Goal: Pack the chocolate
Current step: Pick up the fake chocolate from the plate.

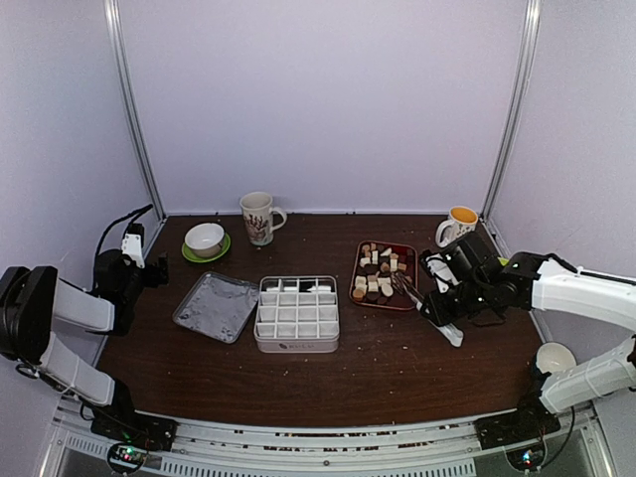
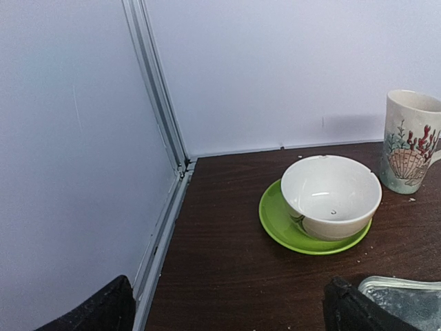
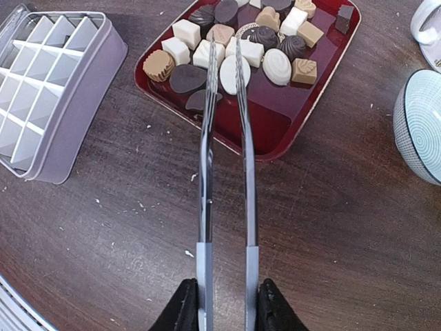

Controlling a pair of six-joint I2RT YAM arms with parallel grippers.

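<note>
The chocolate (image 3: pixel 275 65), several dark, tan and white pieces, lies in a red tray (image 3: pixel 279 117), also seen from above (image 1: pixel 383 270). My right gripper (image 3: pixel 225 298) is shut on the handles of metal tongs (image 3: pixel 224 179). The tongs reach over the tray's right part, their tips a little apart above the pieces. I cannot tell if they touch any piece. A white box with a grid of compartments (image 1: pixel 297 313) stands left of the tray, its cells showing nothing inside. My left gripper (image 2: pixel 227 314) is open at the far left by the wall, holding nothing.
A silver lid (image 1: pixel 216 306) lies left of the box. Behind it are a white bowl (image 2: pixel 331 196) on a green saucer (image 2: pixel 275 224) and a patterned mug (image 1: pixel 258 218). An orange-filled cup (image 1: pixel 460 225) stands back right. A striped bowl (image 3: pixel 420 127) sits right of the tray.
</note>
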